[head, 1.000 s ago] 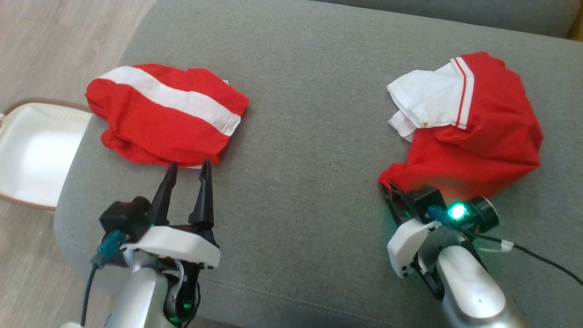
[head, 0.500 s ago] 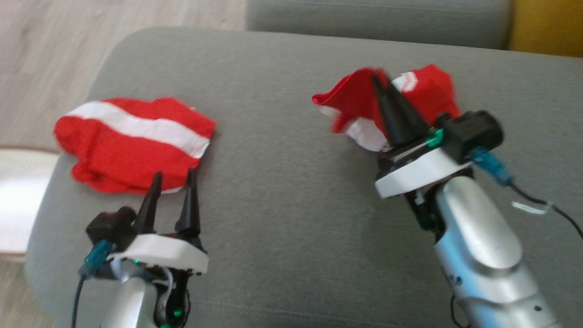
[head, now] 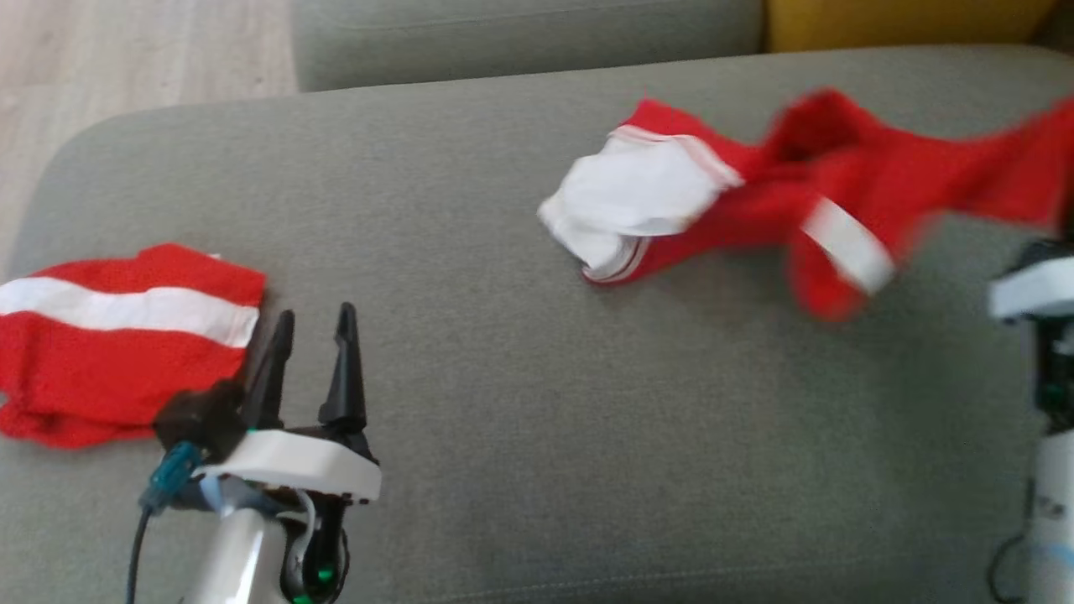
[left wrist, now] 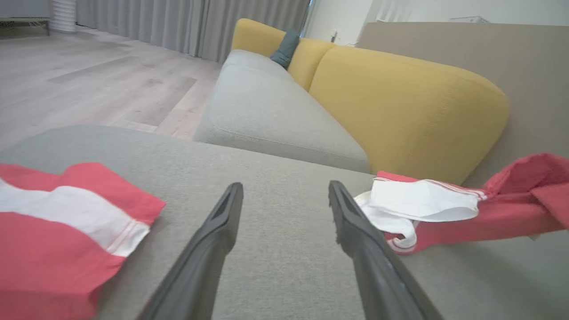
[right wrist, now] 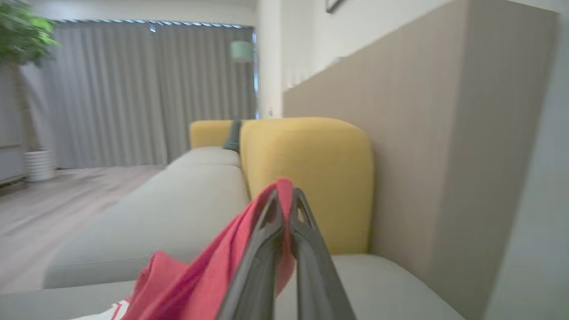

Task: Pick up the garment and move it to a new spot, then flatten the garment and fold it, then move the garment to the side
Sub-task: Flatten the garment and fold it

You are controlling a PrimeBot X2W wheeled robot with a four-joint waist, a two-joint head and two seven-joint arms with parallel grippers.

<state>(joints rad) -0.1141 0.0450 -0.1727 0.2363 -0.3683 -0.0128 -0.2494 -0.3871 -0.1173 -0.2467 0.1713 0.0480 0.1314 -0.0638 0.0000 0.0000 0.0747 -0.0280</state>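
Two red-and-white garments lie on a grey sofa seat (head: 503, 436). The right gripper (right wrist: 286, 198), fingers pressed together, pinches the stretched garment (head: 755, 197), whose white end touches the seat. The left gripper (head: 315, 323) is spread and empty, just beside the folded garment (head: 109, 344).

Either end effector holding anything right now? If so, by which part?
Right end effector is shut on the right-hand garment, pinching red fabric at one end; the white end rests on the sofa. Left end effector is open, holding nothing.
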